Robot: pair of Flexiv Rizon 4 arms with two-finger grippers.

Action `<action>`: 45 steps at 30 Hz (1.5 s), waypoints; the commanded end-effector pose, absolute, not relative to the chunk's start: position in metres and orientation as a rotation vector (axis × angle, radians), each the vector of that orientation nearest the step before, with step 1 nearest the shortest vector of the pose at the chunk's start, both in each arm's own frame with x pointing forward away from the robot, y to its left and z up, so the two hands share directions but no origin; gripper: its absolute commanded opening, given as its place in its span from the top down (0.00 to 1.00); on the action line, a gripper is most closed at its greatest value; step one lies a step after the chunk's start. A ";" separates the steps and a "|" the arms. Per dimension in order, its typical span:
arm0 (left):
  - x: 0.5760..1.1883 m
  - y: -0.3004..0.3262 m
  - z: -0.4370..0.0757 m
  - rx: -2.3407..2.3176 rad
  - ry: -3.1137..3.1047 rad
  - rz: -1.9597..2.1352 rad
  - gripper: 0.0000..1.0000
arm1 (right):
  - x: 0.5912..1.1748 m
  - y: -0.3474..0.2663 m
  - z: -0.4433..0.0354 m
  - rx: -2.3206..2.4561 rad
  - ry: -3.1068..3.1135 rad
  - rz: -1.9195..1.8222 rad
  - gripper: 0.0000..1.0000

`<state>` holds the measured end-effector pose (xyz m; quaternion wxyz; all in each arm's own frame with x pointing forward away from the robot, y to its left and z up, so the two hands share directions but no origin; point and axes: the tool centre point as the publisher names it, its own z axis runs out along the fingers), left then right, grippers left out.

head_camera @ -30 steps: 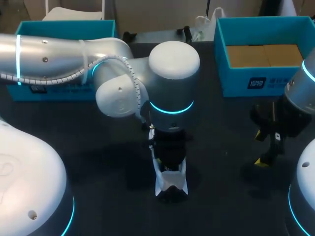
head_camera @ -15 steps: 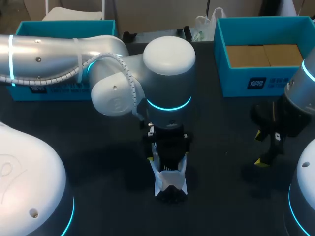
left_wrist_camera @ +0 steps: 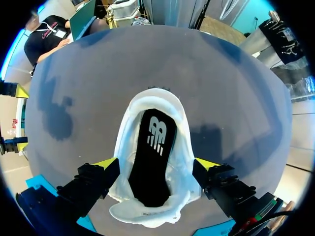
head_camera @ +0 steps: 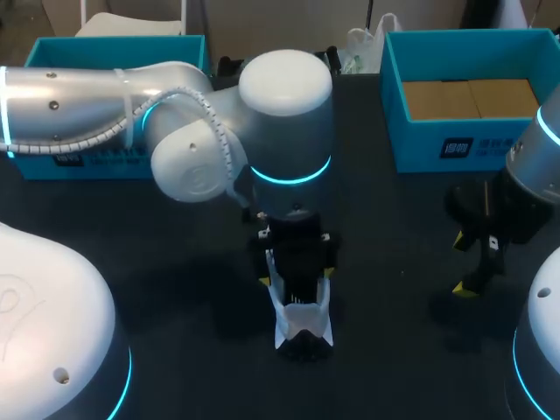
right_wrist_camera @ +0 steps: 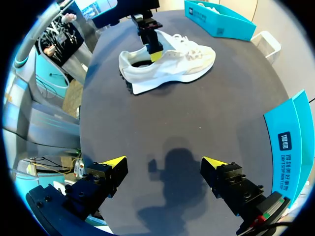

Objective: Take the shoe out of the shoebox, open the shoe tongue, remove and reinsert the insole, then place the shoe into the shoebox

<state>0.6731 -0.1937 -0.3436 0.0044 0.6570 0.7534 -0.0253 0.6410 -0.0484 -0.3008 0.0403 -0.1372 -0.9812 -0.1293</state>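
white shoe (right_wrist_camera: 172,66) sat mid-table, out of the teal shoebox (head_camera: 420,144) at far right, black insole (left_wrist_camera: 153,147) inside. left gripper (left_wrist_camera: 156,164) straddled the front of its opening, grip unclear; right gripper (right_wrist_camera: 165,164) hung open, empty. reboxing at least looked left.

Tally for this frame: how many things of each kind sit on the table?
White mesh sneaker: 1
Black foam insole, inside the sneaker: 1
Teal open-topped cardboard boxes: 2
Total: 4
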 end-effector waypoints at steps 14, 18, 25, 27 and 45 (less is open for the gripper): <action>0.672 -0.194 -0.350 1.946 2.399 0.052 0.00 | 0.640 -0.048 -0.301 -0.423 -3.009 -0.393 0.00; 0.681 -0.191 -0.348 1.940 2.412 0.045 0.00 | 0.640 -0.048 -0.301 -0.423 -3.009 -0.393 0.00; 0.687 -0.194 -0.349 1.943 2.417 0.051 0.00 | 0.640 -0.048 -0.301 -0.423 -3.009 -0.393 0.00; 0.691 -0.194 -0.348 1.935 2.428 0.045 0.00 | 0.640 -0.048 -0.301 -0.423 -3.009 -0.393 0.00; 0.712 -0.190 -0.335 1.988 2.419 -0.037 0.00 | 0.640 -0.048 -0.301 -0.423 -3.009 -0.393 0.00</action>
